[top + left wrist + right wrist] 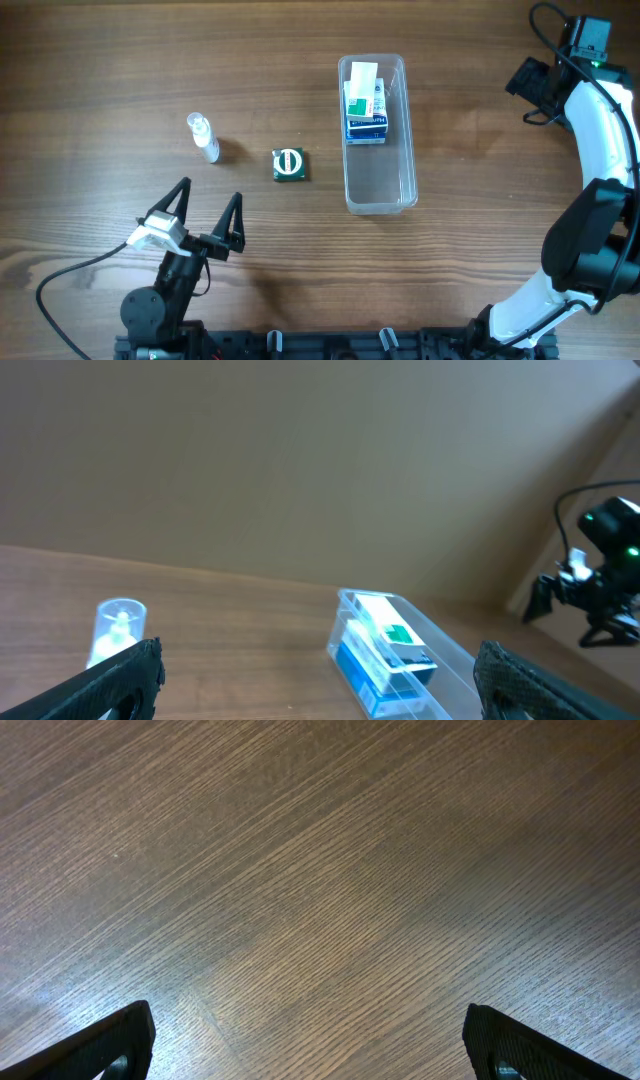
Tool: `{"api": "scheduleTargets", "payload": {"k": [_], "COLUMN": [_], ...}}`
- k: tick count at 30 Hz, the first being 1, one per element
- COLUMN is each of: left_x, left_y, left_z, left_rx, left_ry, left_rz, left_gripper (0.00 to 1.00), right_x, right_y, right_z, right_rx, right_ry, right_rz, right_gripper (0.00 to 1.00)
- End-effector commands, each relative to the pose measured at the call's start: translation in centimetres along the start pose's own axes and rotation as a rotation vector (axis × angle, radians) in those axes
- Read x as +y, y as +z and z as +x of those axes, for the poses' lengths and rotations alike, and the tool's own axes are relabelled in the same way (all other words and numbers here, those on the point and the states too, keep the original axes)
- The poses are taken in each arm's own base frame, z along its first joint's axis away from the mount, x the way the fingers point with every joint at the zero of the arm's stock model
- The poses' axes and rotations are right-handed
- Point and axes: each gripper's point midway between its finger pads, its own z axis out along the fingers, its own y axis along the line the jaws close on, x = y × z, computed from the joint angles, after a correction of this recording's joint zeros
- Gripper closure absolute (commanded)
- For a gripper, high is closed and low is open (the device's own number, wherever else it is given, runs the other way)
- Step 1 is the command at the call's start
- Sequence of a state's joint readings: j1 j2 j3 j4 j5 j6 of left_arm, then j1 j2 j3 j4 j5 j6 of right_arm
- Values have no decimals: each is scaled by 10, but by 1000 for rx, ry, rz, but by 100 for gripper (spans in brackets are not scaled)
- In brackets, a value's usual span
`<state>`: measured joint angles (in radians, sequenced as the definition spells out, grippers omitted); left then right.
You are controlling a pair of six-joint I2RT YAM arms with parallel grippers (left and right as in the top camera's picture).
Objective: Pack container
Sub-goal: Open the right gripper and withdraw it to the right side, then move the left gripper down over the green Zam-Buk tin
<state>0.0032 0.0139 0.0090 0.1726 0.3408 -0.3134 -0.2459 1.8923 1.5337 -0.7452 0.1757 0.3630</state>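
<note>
The clear plastic container [380,190] lies lengthwise at the table's middle right and holds a blue-and-white box [366,118] and a white-and-green box [361,88] at its far end. It also shows in the left wrist view [455,660]. A small clear bottle [203,137] and a small green box with a white ring [289,165] lie on the table to its left. My left gripper [207,215] is open and empty near the front, short of both. My right gripper [535,88] is at the far right edge, open and empty over bare wood [310,1040].
The wooden table [120,70] stretches around the objects. A black cable [70,275] runs from the left arm's base across the front left. The right arm's white links [600,140] stand along the right edge.
</note>
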Motion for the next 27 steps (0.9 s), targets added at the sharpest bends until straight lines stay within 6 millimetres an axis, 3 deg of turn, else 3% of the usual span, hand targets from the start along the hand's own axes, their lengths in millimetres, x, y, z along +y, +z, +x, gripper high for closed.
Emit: {"api": "scheduleTargets", "payload": {"k": [1, 6, 12, 18, 23, 27], "left_x": [-19, -22, -49, -35, -7, -12], "left_y": [-3, 2, 26, 40, 63, 94], "left_z": [-24, -35, -56, -47, -48, -46], "left_rx": [-11, 194, 222, 362, 630, 801], "left_ry": [27, 21, 47, -25, -82, -116], "left_rz": [60, -12, 150, 71, -121, -87], "left_gripper": [0, 0, 0, 0, 0, 0], "right_x": [0, 0, 0, 0, 0, 0], "right_y": [2, 2, 2, 2, 2, 2], "right_z": [1, 1, 1, 1, 1, 1], "right_rx": [6, 5, 6, 5, 6, 5], "right_ry": [17, 17, 17, 17, 17, 17], "right_rz": [-9, -9, -8, -9, -9, -9], "right_gripper": [0, 0, 0, 0, 0, 0]}}
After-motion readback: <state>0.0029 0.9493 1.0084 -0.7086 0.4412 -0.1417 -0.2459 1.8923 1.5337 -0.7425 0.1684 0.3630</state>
